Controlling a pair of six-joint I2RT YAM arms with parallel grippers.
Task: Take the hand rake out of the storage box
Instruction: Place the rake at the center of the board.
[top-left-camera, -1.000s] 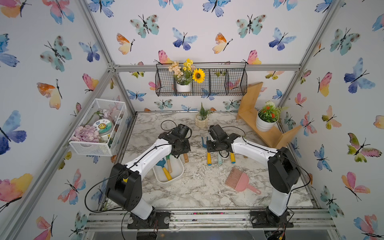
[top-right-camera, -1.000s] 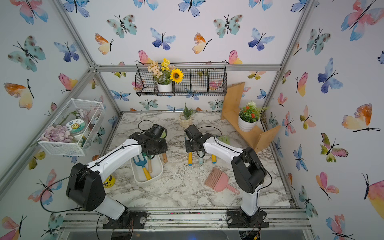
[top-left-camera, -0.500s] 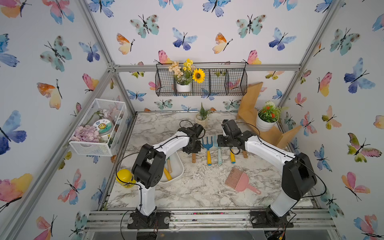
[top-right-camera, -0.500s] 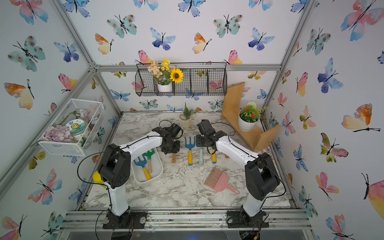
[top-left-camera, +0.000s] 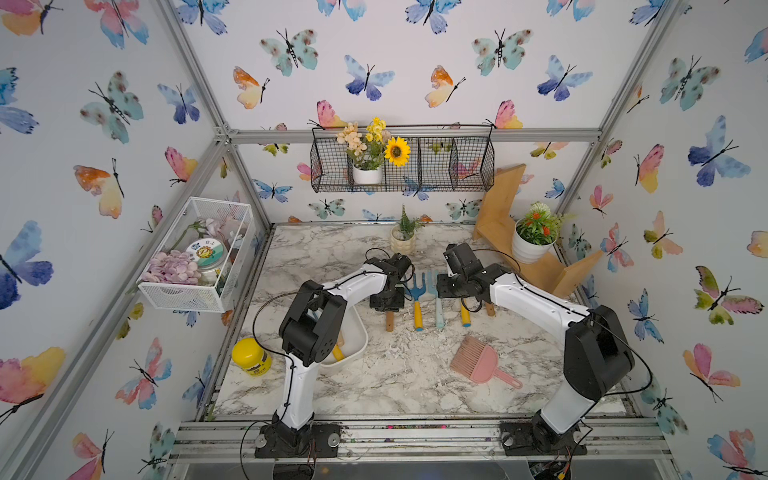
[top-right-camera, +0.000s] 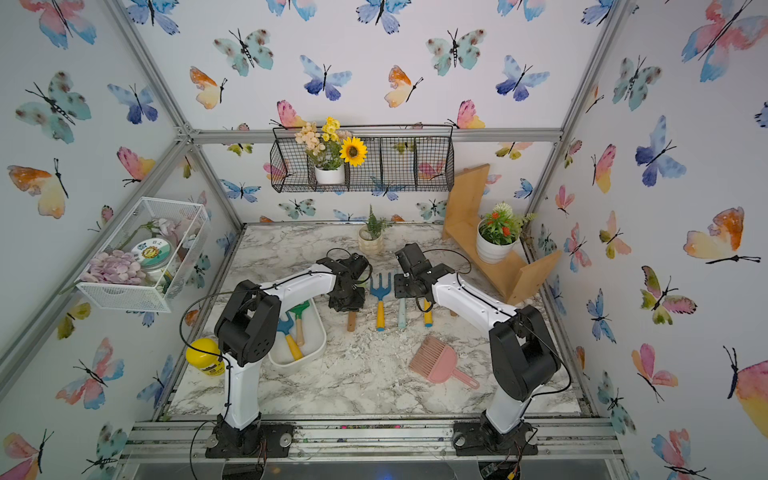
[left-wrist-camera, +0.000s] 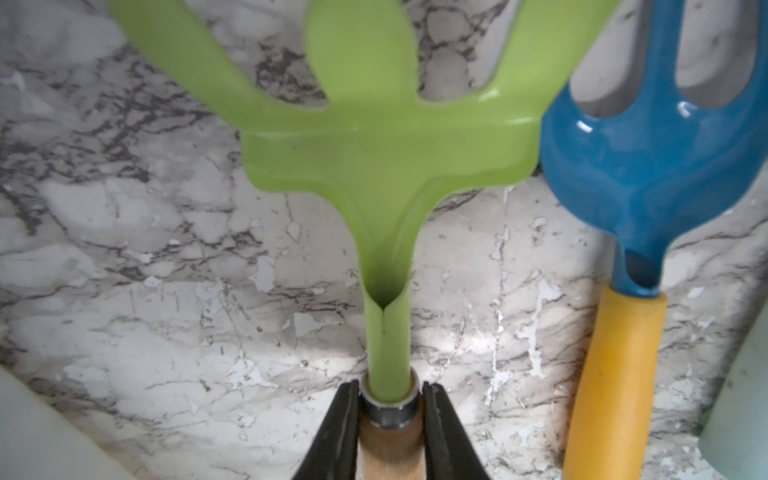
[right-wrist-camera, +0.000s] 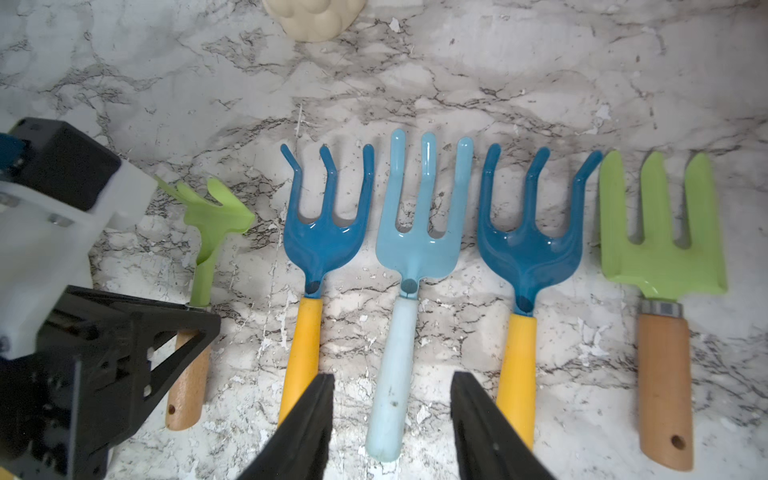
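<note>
Left fingers are clamping the green hand rake at the metal collar where its wooden handle starts, one finger pressing on each side, tines pointing away from them. The rake is sitting outside the storage box, low at the tabletop, just beside a blue rake with a yellow handle; cannot tell if it is touching the surface. The box is lying close by, just left of the rake, under the left arm, holding two other tools. Right fingers are standing apart, gripping nothing, hovering either side of a light blue rake handle.
</note>
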